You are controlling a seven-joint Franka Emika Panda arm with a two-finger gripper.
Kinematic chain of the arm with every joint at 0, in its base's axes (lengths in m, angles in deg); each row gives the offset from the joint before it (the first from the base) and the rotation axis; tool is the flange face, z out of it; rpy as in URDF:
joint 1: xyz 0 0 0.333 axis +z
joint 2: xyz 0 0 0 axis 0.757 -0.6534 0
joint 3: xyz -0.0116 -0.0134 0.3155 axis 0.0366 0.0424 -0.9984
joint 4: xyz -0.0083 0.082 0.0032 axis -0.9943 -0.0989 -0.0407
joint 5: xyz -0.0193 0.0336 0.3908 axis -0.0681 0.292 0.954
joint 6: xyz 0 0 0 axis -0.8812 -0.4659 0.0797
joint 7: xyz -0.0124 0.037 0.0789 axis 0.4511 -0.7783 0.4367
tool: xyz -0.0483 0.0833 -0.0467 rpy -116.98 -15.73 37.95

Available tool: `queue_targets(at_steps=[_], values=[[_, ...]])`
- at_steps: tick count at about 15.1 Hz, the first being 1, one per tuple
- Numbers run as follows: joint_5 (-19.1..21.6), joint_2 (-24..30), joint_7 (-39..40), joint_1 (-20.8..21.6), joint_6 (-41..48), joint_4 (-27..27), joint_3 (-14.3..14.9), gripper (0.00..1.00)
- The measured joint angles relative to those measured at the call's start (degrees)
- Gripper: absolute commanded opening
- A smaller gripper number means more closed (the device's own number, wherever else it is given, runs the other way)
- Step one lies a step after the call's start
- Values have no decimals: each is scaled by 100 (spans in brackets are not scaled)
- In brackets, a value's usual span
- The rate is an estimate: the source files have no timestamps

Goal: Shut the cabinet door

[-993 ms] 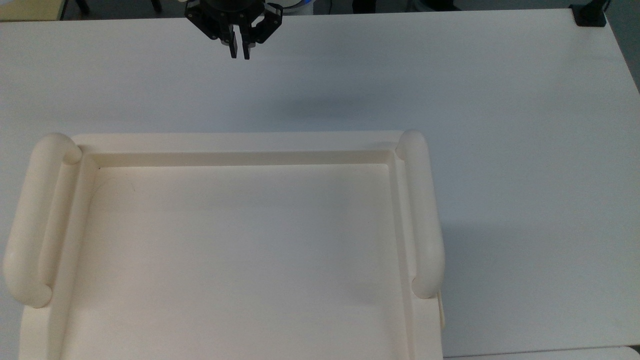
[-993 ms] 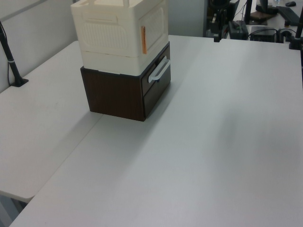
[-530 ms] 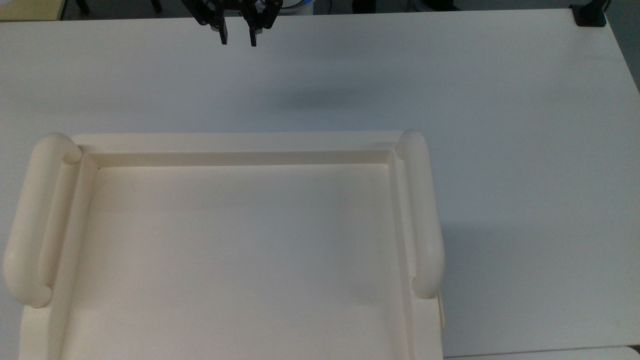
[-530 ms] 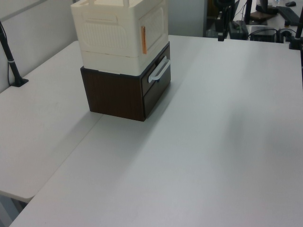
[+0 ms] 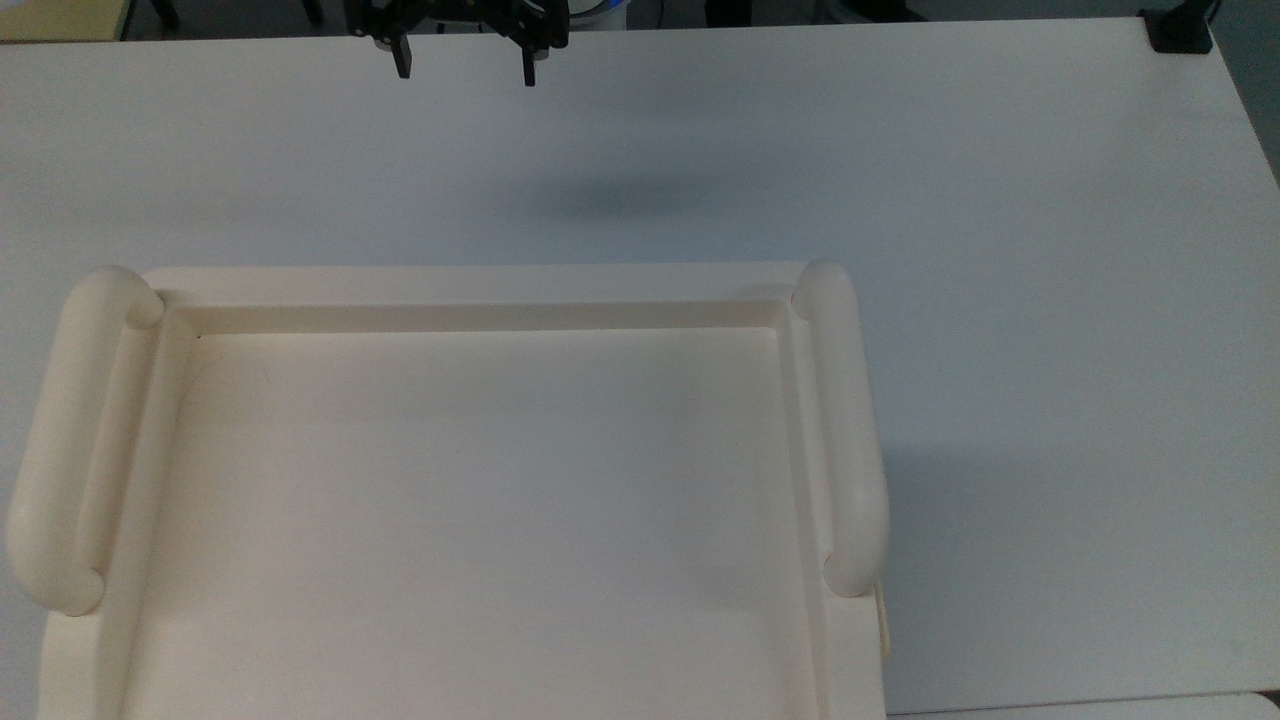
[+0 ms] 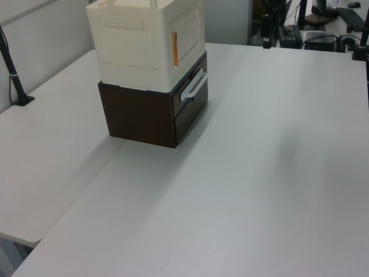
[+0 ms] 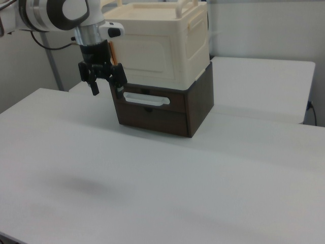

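Where the white table (image 5: 1000, 250) runs to its far edge in the top view, the gripper (image 5: 465, 72) is seen hanging above the surface with its two black fingers (image 5: 402, 66) spread wide apart and nothing held between them. A soft shadow (image 5: 610, 200) is cast on the table between the gripper and the cabinet (image 5: 480, 500). In the right view the gripper (image 7: 106, 90) is carried on a white and silver arm (image 7: 61, 12) and is held in the air near the cabinet's front, at the right view's left, with its fingers pointing down. The cabinet (image 7: 162, 43) is a cream box with a sunken top and thick rounded bars (image 5: 845, 430) along two sides, and it is set on a dark brown drawer unit (image 7: 162, 109) with a pale handle (image 7: 146, 99). In the left view the cabinet door (image 6: 187, 32) is shown as a flat cream panel lying flush against the cabinet's front, above the drawer handle (image 6: 193, 85), with an orange strip (image 6: 174, 49) at its edge. The stack is placed well towards the left view's upper left of the table (image 6: 259, 173).
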Motion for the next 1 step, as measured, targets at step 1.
queue_targets(at_steps=[1], values=[[-1, 1, 0, 0, -1, 0, 4, 100]])
